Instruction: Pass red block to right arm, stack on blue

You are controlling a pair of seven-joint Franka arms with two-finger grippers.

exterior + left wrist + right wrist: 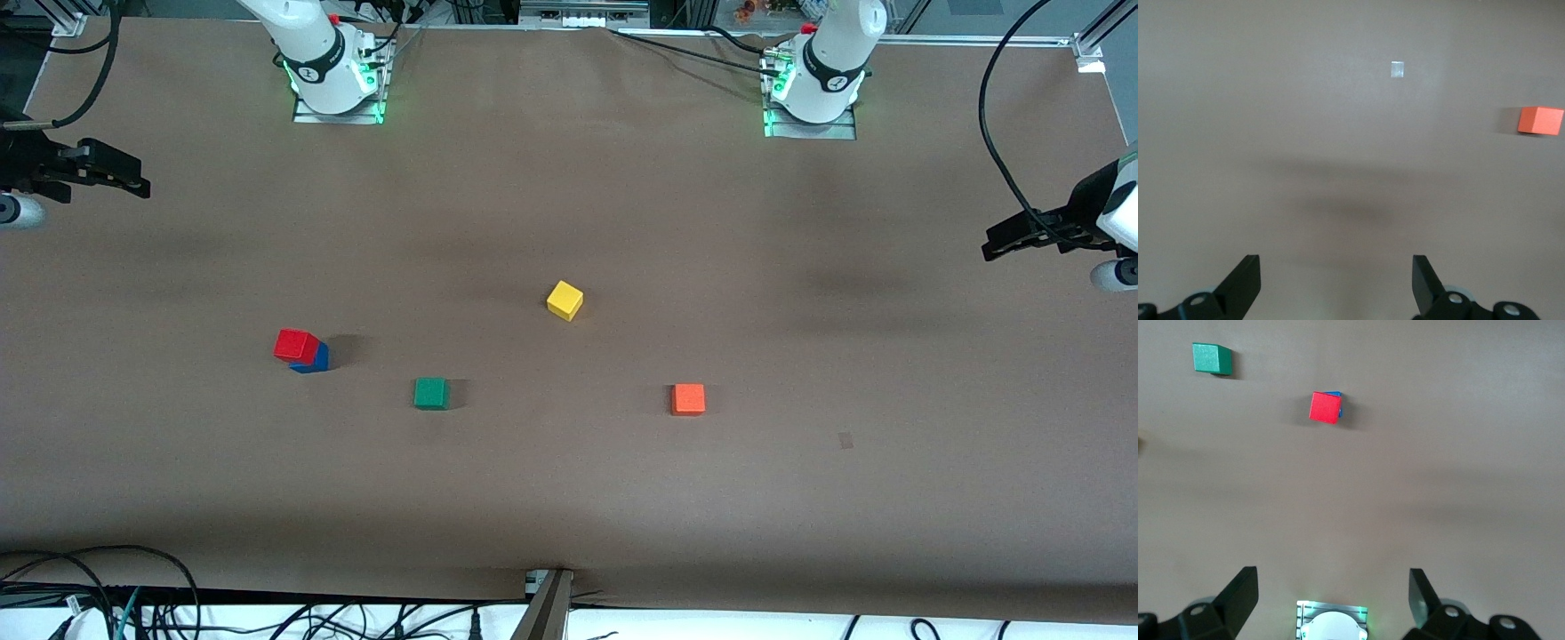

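The red block (296, 344) sits on top of the blue cube (317, 359), slightly offset, toward the right arm's end of the table. The stack also shows in the right wrist view, red block (1325, 407) over a sliver of blue cube (1335, 396). My right gripper (138, 185) hangs open and empty over the right arm's end of the table, well away from the stack; its own view shows it open (1333, 580). My left gripper (991, 247) hangs open and empty over the left arm's end; its own view shows it open (1336, 267).
A yellow cube (564, 300) lies mid-table. A green cube (431, 393) lies beside the stack, nearer the front camera. An orange cube (688, 399) lies toward the left arm's end and shows in the left wrist view (1540, 121). Cables run along the table's front edge.
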